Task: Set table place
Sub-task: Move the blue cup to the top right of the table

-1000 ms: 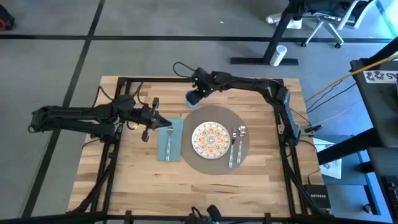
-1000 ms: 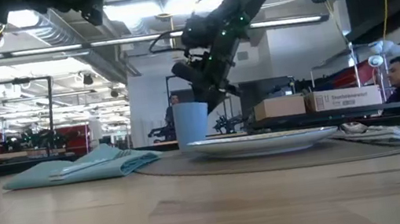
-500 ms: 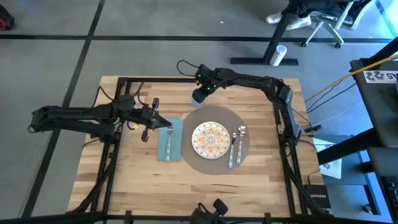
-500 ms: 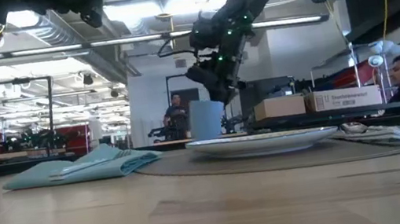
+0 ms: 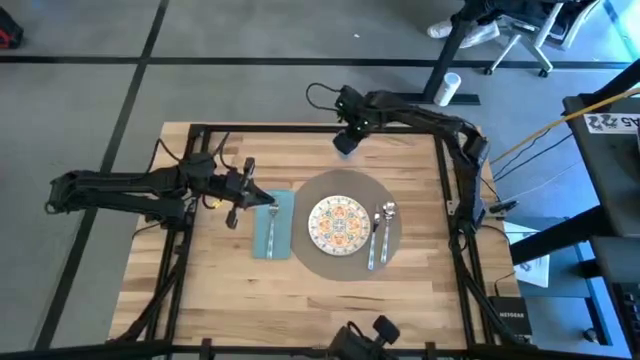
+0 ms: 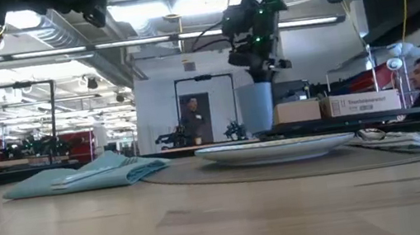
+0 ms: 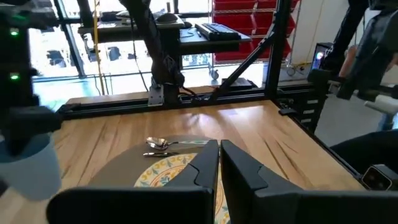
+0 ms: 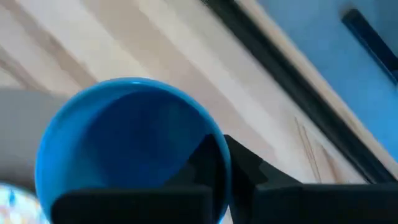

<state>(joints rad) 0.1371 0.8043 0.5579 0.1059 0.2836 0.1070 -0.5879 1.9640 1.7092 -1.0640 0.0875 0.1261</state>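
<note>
A: Where is your place now?

B: You see it flat on the bench, mid-bench, under the patterned plate, with the teal napkin just beside it.

A: And your right gripper?

B: Beyond the place, near the bench's far edge; its fingers are clamped on the blue cup's rim.

A: Your left gripper?

B: Above the napkin beside the place, fingers nearly closed, holding nothing.

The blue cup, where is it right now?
In the high view the blue cup hangs in the right gripper near the table's far edge, just beyond the round placemat and not on it.
</note>
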